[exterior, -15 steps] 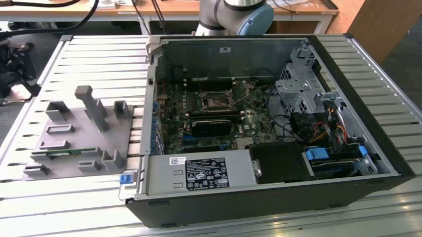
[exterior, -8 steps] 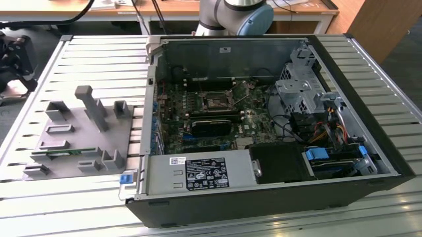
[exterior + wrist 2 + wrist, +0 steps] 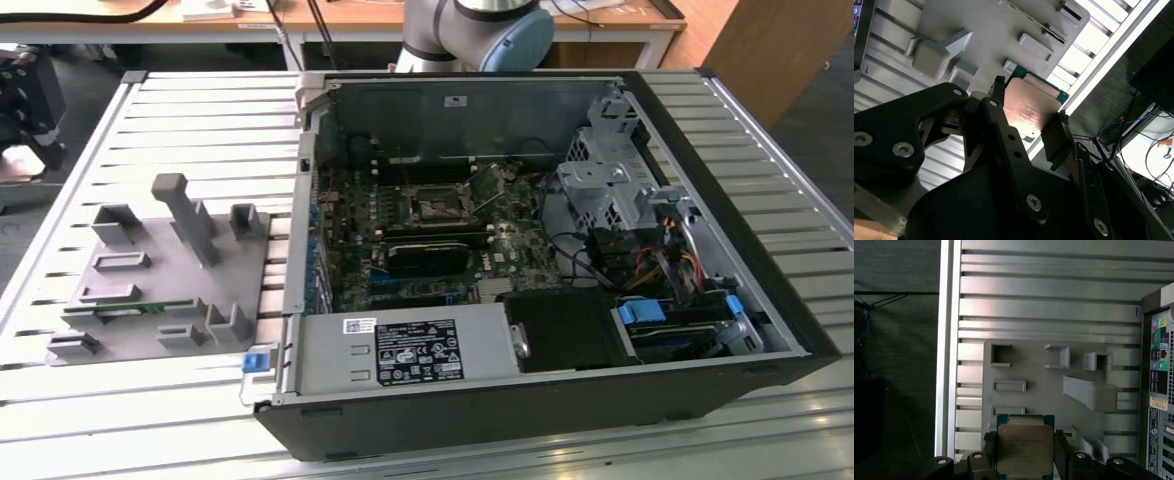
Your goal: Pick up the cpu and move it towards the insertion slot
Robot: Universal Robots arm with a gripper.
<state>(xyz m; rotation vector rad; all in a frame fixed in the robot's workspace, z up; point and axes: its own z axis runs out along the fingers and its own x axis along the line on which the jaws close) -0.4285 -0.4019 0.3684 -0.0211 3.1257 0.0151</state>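
First wrist view puts the cpu (image 3: 1024, 449), a small flat square chip with a silvery-grey metal lid and a green rim, squarely between the two black fingers (image 3: 990, 447) of the claw (image 3: 1025, 452). The fingers press on its opposite edges, so the claw is closed on the chip. The second wrist view shows the same grip, with the chip's lid catching a warm reflection. Beneath the claw, and apparently well below it, lies the grey plastic fixture plate (image 3: 1039, 370) with its raised blocks and square recesses. That suggests the chip is lifted clear of the plate rather than resting in it. Under the plate is the ribbed aluminium table top (image 3: 1054, 295), and off to one side of the claw stands the back panel of the open black computer case (image 3: 1158, 390). In the exterior view, the insertion slot (image 3: 438, 207), a small square dark socket with a shiny metal frame, sits on the board inside that case and is unfilled. By this reading the pick-up is done. The carry has barely started, since the claw hangs over the fixture plate and well apart from the socket.
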